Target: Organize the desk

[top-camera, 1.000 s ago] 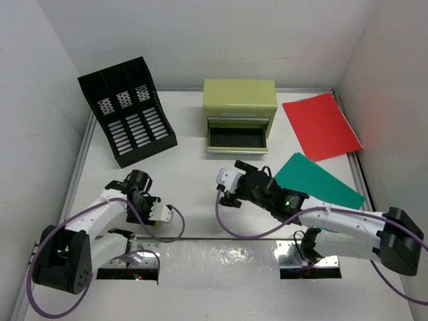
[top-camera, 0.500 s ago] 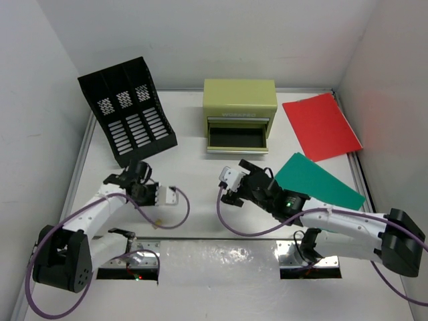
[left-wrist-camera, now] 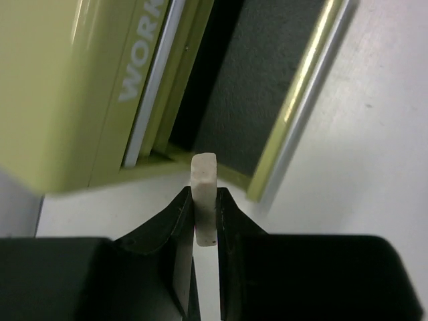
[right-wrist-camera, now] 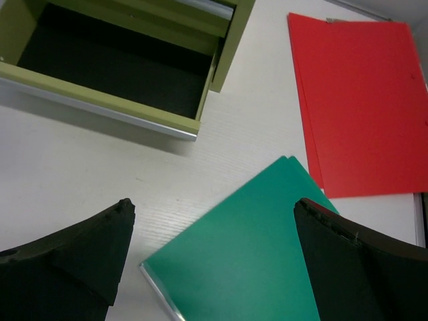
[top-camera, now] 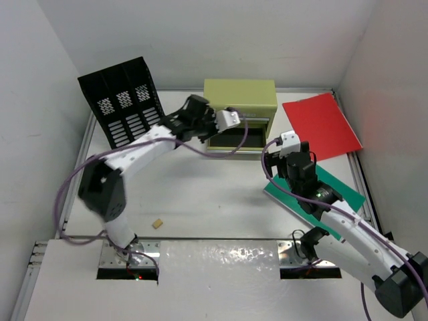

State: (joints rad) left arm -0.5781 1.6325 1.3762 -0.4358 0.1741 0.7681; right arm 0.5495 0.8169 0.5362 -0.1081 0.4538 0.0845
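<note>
On the white desk (top-camera: 200,194), my left gripper (top-camera: 206,131) reaches to the left front corner of the olive-green drawer chest (top-camera: 239,99). It is shut on a small off-white block (left-wrist-camera: 204,190) that stands upright between the fingers, just outside the open drawer (left-wrist-camera: 267,87). My right gripper (top-camera: 277,170) hovers open, its jaws wide apart, over the near left corner of a green folder (right-wrist-camera: 254,254). A red folder (top-camera: 321,126) lies flat at the back right.
A black slotted file rack (top-camera: 127,117) stands at the back left. The drawer (top-camera: 235,138) is pulled out, dark inside. A small tan piece (top-camera: 158,224) lies on the desk near the front left. White walls enclose the desk.
My left arm has swung from the front left of the desk to the chest, its jaws now shut on the block. My right arm has drawn back over the green folder.
</note>
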